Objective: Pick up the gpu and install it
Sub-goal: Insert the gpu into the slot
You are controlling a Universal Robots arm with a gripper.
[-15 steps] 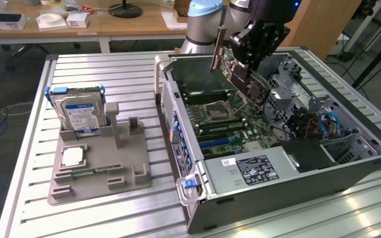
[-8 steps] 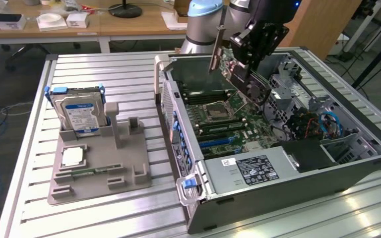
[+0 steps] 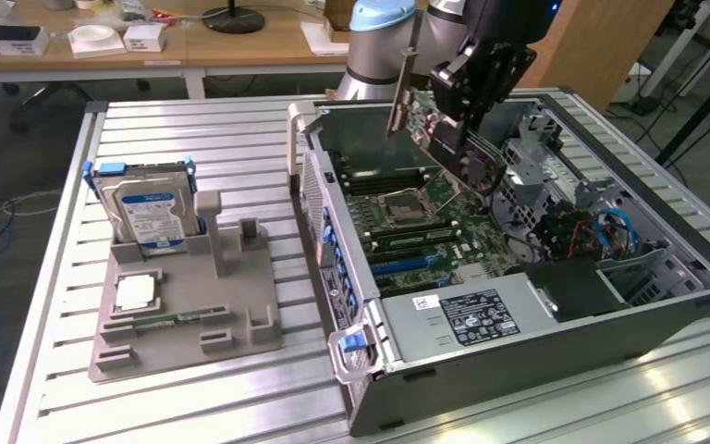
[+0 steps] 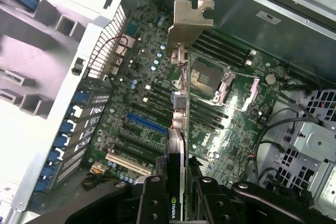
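1. the gripper, a black, angular metal hand in the upper right of the exterior view, is clamped on the gpu. in the wrist view its two dark, bolted fingers pinch the card's edge from either side.
2. the gpu is a thin, flat circuit card, held tilted in the air over the open computer case, above the motherboard and not seated in a slot. the wrist view shows it edge-on.
3. its bracket is a narrow strip of pale, dull metal at the end away from the gripper. in the wrist view the bracket shows a notched, bent tab.
4. the case is a dark metal box lying on its side, with perforated grey sheet panels inside.
5. the motherboard is green and densely studded, with a square, shiny cpu socket, long black slots, one blue slot and one cream slot.
6. a grey, boxy power supply with a black label sits at the lower centre of the exterior view.
7. at the exterior view's left, a matte grey moulded holder stands a silver hard drive upright.
8. all of it rests on a ribbed, pale metal table.
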